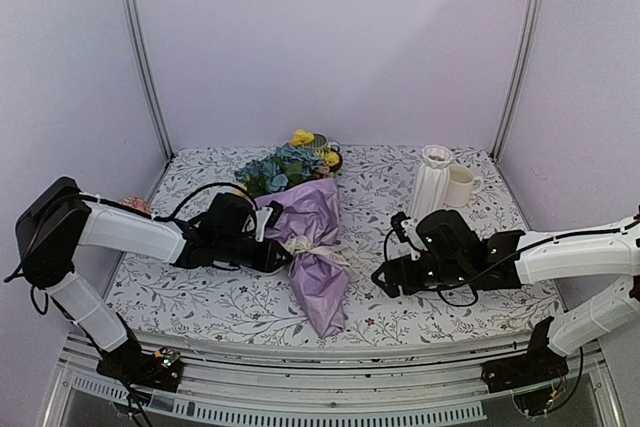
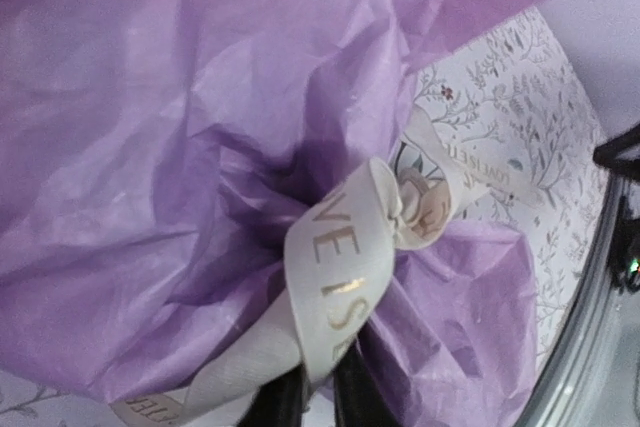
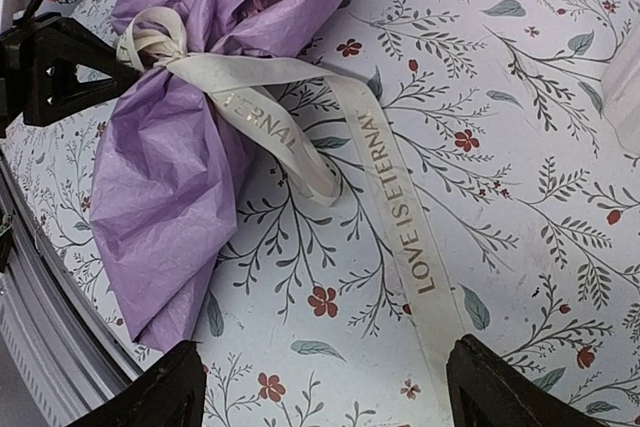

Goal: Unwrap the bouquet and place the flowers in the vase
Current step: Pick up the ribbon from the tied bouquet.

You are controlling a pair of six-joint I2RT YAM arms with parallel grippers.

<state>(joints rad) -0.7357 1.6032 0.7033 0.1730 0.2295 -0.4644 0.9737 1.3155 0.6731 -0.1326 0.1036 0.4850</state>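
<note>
So the bouquet (image 1: 312, 247) is lying flat in the middle of the table (image 1: 400, 322). The flowers (image 1: 290, 165) point at the far wall and the twisted tail of purple paper (image 3: 170, 177) points toward the near edge. It's all wrapped and tied, nothing's in the vase (image 1: 432, 185), which stands upright off to the far right with a cream mug (image 1: 461, 187) touching or just beside it.

The left gripper (image 1: 284, 255) is right at the knot from the left side. Its dark fingers (image 2: 272, 405) are nearly pressed together, and it looks like they're pinching a loop of the cream ribbon (image 2: 335, 277). One long ribbon end trails loose across the tablecloth toward the right.

The right gripper (image 1: 384, 283) hangs low over the table just right of the bouquet. Its fingers (image 3: 170, 392) are spread wide with only the ribbon end lying between them, not touching it.
</note>
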